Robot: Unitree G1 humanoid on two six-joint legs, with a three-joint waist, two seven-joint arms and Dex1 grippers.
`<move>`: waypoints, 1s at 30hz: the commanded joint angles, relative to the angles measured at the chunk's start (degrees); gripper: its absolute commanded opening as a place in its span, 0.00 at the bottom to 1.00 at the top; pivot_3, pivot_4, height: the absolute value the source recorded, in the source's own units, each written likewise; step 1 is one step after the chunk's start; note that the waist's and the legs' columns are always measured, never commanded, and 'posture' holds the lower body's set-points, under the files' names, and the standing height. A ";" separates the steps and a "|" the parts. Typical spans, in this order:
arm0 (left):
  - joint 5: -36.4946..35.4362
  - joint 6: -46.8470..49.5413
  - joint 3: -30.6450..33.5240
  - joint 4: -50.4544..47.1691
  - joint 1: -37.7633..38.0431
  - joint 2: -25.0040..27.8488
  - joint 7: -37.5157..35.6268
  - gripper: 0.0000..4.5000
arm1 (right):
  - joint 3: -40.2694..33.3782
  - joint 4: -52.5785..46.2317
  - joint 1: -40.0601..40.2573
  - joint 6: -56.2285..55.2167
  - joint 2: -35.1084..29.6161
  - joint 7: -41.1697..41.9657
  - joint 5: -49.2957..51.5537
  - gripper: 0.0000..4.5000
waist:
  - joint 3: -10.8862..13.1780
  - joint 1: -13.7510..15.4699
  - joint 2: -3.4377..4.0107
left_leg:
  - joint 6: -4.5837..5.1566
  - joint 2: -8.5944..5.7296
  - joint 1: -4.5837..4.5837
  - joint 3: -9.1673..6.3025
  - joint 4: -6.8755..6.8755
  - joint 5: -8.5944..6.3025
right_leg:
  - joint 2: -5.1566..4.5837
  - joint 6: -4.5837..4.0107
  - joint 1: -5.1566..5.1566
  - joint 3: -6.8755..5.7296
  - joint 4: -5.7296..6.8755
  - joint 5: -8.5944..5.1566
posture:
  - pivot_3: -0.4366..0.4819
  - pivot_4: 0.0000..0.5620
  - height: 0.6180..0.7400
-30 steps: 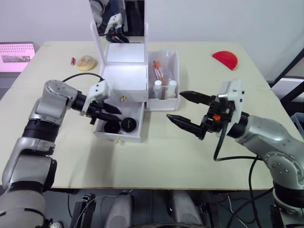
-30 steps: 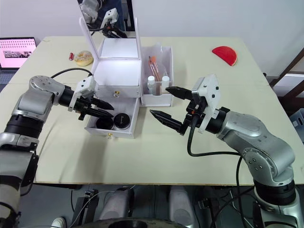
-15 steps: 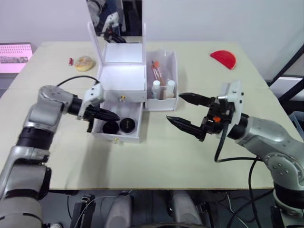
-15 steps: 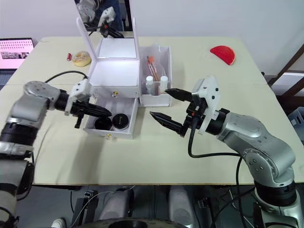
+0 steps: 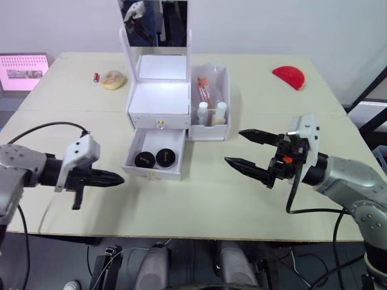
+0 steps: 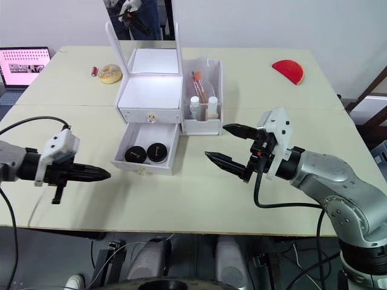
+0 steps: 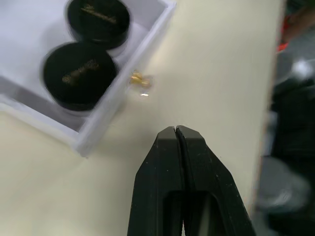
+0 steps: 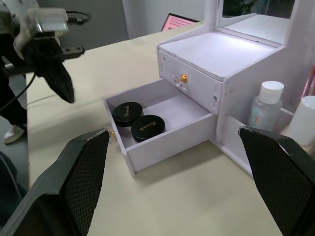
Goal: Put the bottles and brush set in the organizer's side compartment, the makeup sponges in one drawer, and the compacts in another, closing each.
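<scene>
Hovering over the bare beige tabletop off the left front of the white plastic makeup organizer, the left gripper has its two black fingers pressed together with nothing between them; the right gripper hangs off the organizer's right front, its jaws spread wide and empty; the organizer's lower drawer is pulled out with two round black compacts lying side by side inside, a small gold knob on its front; the upper drawer above it is shut; the side compartment on the organizer's right holds two white-capped bottles and the brush set; behind the organizer to the right lies a red half-round object, and behind it to the left a pale round object.
</scene>
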 commanded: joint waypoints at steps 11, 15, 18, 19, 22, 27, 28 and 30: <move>5.48 -1.46 -9.56 0.42 -7.60 -7.80 13.74 0.01 | -1.20 -1.87 -1.94 0.33 -0.34 -2.12 2.04 1.00 | 0.01 -0.03 0.02 | 0.01 0.00 -0.04 0.00 -0.09 0.00 | 0.03 -0.13 -0.02 0.01 0.01 0.09 | 0.48 0.27 1.00; 7.31 -2.87 -11.49 4.07 -11.01 -9.88 15.86 0.01 | -0.65 -2.23 -2.04 0.28 0.11 -2.84 2.04 1.00 | 0.02 -0.12 0.02 | 0.00 0.00 0.01 0.00 -0.02 0.00 | 0.03 -0.04 0.03 0.01 0.01 0.04 | 0.48 0.27 1.00; 8.94 -4.07 -12.73 7.27 -13.78 -12.00 17.90 0.01 | -0.07 -2.36 -2.28 0.22 0.44 -3.27 1.96 1.00 | 0.02 -0.17 0.02 | 0.00 0.00 0.05 0.00 -0.02 0.00 | 0.04 -0.04 0.04 0.00 0.04 0.04 | 0.48 0.27 1.00; 9.50 -4.72 -13.20 8.35 -14.56 -12.81 18.45 0.01 | 0.04 -2.37 -2.32 0.18 0.48 -3.33 1.98 1.00 | 0.02 -0.18 0.02 | 0.00 0.00 0.05 0.00 -0.03 0.00 | 0.04 -0.05 0.04 0.01 0.05 0.05 | 0.48 0.27 1.00; 11.25 -6.85 -14.60 12.42 -16.74 -15.42 20.50 0.01 | 0.44 -2.32 -2.60 0.05 0.63 -3.58 1.84 1.00 | 0.02 -0.18 0.02 | 0.00 0.00 0.03 0.00 -0.06 0.00 | 0.04 -0.15 0.04 0.00 0.02 0.12 | 0.48 0.27 1.00; 14.01 -11.57 -15.91 19.64 -19.90 -18.96 23.07 0.01 | 0.67 -2.24 -3.06 -0.04 0.58 -3.86 1.79 1.00 | 0.02 -0.15 0.01 | 0.00 -0.01 0.00 0.00 -0.08 0.00 | 0.04 -0.13 0.04 0.00 -0.01 0.12 | 0.48 0.27 1.00; 14.34 -12.27 -15.92 20.68 -20.35 -19.46 23.46 0.01 | 0.74 -2.25 -3.08 -0.05 0.58 -3.89 1.74 1.00 | 0.01 -0.15 0.01 | 0.00 -0.01 0.00 0.00 -0.08 0.00 | 0.04 -0.13 0.04 0.00 -0.01 0.12 | 0.48 0.27 1.00; 15.26 -14.08 -16.01 23.32 -21.64 -21.01 24.72 0.01 | 0.82 -2.34 -3.08 -0.05 0.59 -3.98 1.76 1.00 | 0.01 -0.15 0.01 | 0.00 0.00 0.00 0.00 -0.07 0.00 | 0.04 -0.13 0.04 0.01 0.00 0.12 | 0.48 0.27 1.00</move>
